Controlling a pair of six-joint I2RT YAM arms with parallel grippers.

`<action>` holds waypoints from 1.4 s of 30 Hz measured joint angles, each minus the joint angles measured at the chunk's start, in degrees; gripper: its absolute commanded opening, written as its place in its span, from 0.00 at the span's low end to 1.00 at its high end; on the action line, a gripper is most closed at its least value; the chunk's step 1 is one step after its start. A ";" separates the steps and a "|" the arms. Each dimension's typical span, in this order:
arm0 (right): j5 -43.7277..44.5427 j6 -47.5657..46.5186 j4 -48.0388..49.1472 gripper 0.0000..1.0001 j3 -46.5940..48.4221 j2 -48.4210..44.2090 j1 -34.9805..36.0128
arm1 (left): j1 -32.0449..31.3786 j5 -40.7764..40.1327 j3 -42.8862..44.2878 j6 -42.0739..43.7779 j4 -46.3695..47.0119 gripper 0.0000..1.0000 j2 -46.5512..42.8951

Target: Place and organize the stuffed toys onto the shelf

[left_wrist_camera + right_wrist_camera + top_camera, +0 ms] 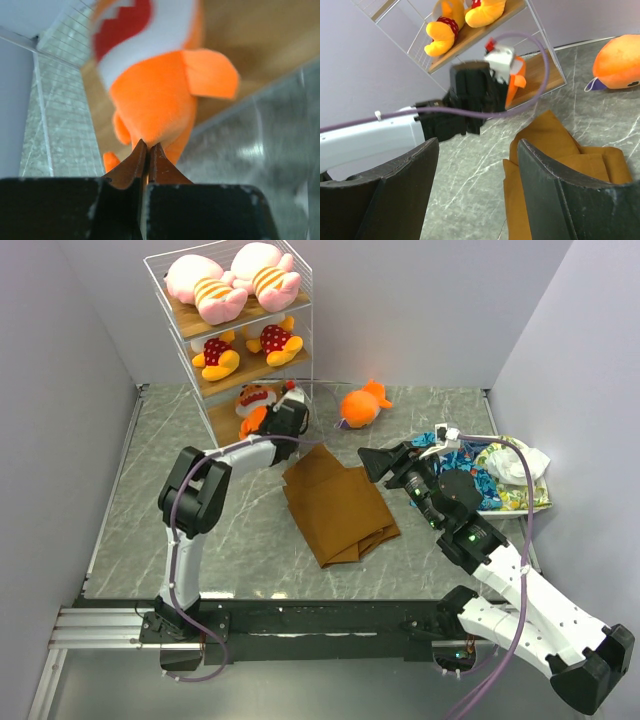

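We found one orange shark [150, 100] on the bottom board of the shelf [222, 421], at that board's front. In the left wrist view its long axis ran straight away from the camera. The red mouth with white zigzag teeth was at the far end and the narrow orange end was nearest us. One flat fin stuck out to the right, and a smaller orange flap showed low on the left. The left gripper [145, 147] had its jaws closed tip to tip right against that narrow end. We could not tell whether any plush was pinched between them.

The second shark [363, 406] lay on the worktop [140, 500], just right of the shelf's foot. Its round orange body lay roughly across the top view, with a fin pointing up and to the right and a dark purple patch at the end nearer the shelf.

On the top board two pink toys [205, 288] lay side by side, their yellow-striped bodies and pink feet towards the front. On the middle board two yellow toys [218, 356] in red dotted outfits sat side by side, feet forward.

The right gripper [478, 150] hung over the worktop with its jaws wide apart and nothing between them. It pointed towards the shelf, above the far edge of the brown cloth [335, 505]. The patterned fabric pile [500, 480] lay to its right.
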 measured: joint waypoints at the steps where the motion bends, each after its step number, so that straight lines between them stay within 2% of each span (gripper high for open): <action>1: 0.00 -0.02 0.00 0.72 0.00 0.00 0.00 | 0.37 -0.24 1.11 -0.35 -0.04 0.01 0.15; 5: 0.28 -0.28 -0.02 0.72 0.00 -0.02 0.00 | 2.10 -1.64 4.70 -1.42 -1.42 0.01 1.25; 17: 1.25 -1.11 -0.02 0.72 0.00 -0.28 0.00 | 4.35 -7.74 4.48 -3.45 -3.28 0.01 3.80; 19: 1.31 -1.29 -0.02 0.72 0.00 -0.31 0.00 | 4.50 -7.91 4.48 -4.02 -3.80 0.06 4.26; 22: 1.51 -1.51 -0.04 0.72 0.00 -0.46 0.00 | 4.87 -7.82 4.94 -5.46 -5.25 0.25 5.14; 23: 1.55 -1.53 -0.04 0.72 0.00 -0.50 0.00 | 4.98 -7.63 5.27 -5.92 -5.97 0.42 5.35; 26: 1.62 -1.53 -0.04 0.72 0.00 -0.52 0.00 | 5.09 -6.21 6.21 -7.32 -6.64 0.54 5.68; 35: 2.38 -1.57 -0.72 0.72 0.17 0.59 0.00 | 2.16 0.66 5.77 -9.09 -8.22 0.61 2.14; 42: 5.60 -2.84 -6.73 0.72 9.03 12.57 -2.69 | 0.46 15.65 -2.14 -16.50 -9.44 0.70 -12.17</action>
